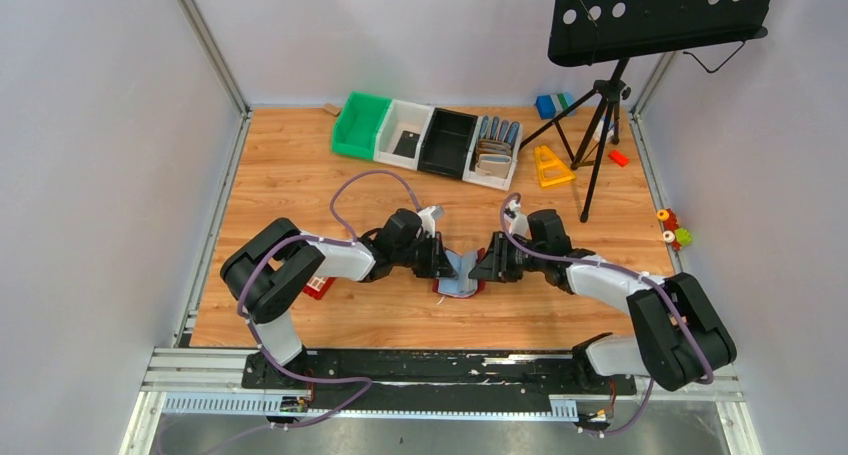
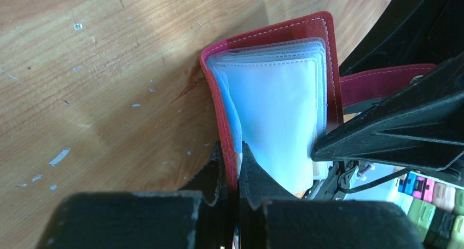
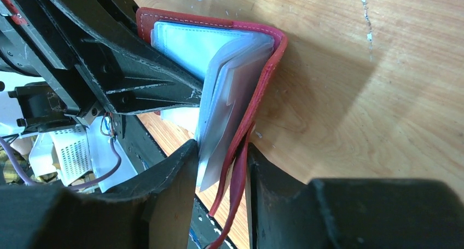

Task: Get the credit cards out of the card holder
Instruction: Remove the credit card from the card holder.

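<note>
1. Currently the card holder (image 1: 460,273) lies open at the middle of the desk (image 1: 300,185), between both arms.
2. Left end effector (image 2: 235,164): narrow, pinched on the edge of one maroon cover.
3. Right end effector (image 3: 221,158): partly parted, straddling the other cover and the clear sleeves (image 3: 224,74); grip looks slack.
4. No card shows in the visible sleeves or beside the holder. Dark flat piece (image 1: 407,143) in the white bin (image 1: 412,105); identity unclear.
5. Judgement: holder opened; extraction unconfirmed, hidden pockets left to check.
</note>
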Robot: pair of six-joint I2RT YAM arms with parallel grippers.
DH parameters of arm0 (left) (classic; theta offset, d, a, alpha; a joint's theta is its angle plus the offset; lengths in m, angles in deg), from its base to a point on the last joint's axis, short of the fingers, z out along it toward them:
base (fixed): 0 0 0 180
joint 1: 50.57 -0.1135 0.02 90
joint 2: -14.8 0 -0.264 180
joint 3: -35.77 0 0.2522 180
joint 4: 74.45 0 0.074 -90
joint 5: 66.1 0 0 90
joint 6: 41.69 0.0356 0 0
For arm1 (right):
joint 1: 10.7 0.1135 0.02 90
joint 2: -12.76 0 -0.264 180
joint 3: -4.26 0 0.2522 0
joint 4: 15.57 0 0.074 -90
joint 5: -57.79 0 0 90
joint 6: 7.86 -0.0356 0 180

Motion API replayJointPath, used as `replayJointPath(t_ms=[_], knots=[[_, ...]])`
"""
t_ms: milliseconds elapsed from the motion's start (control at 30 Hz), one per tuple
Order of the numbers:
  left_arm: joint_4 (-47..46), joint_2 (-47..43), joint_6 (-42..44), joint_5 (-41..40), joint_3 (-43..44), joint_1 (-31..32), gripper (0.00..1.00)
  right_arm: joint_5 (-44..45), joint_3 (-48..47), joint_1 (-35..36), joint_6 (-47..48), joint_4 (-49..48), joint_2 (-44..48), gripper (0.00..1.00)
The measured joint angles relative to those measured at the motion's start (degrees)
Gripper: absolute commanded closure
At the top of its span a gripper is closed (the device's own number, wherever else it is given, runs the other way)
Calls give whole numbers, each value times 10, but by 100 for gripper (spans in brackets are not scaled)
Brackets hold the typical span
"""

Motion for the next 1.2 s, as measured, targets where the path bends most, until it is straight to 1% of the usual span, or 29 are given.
replayJointPath(t_ms=[100,167,200,267,300,367,400,433,500,567,767,900,1000,1067,1167,1200], knots=[[0,0,0,0,0,0,99,0,-8,4,0,0,-14,69],[0,0,0,0,0,0,95,-1,-15,9,0,0,-22,75],[0,0,-1,1,0,0,93,-1,-17,11,1,0,-24,75],[0,0,-1,1,0,0,85,-1,-26,17,2,6,-27,77],[0,0,-1,1,0,0,80,0,-28,19,3,8,-28,80],[0,0,1,0,0,0,66,2,-31,21,5,15,-28,84],[0,0,0,0,0,0,61,5,-33,21,5,19,-27,87],[-1,0,0,0,0,0,54,7,-34,21,7,22,-27,90],[-2,0,1,0,0,1,42,18,-34,21,8,34,-27,92],[-8,0,-4,1,0,3,35,27,-34,21,10,44,-26,93],[-14,-9,-3,1,-1,8,23,40,-34,24,11,58,-8,94],[-13,-12,0,2,-1,8,20,39,-34,24,10,59,-1,94],[-11,-13,2,1,0,9,22,34,-31,25,6,50,-1,93],[-11,-13,3,1,0,9,28,30,-27,25,2,44,2,93],[0,-12,8,-5,2,9,49,29,-22,24,-1,41,8,86],[5,-11,10,-10,3,9,53,26,-22,25,-3,41,9,84]])
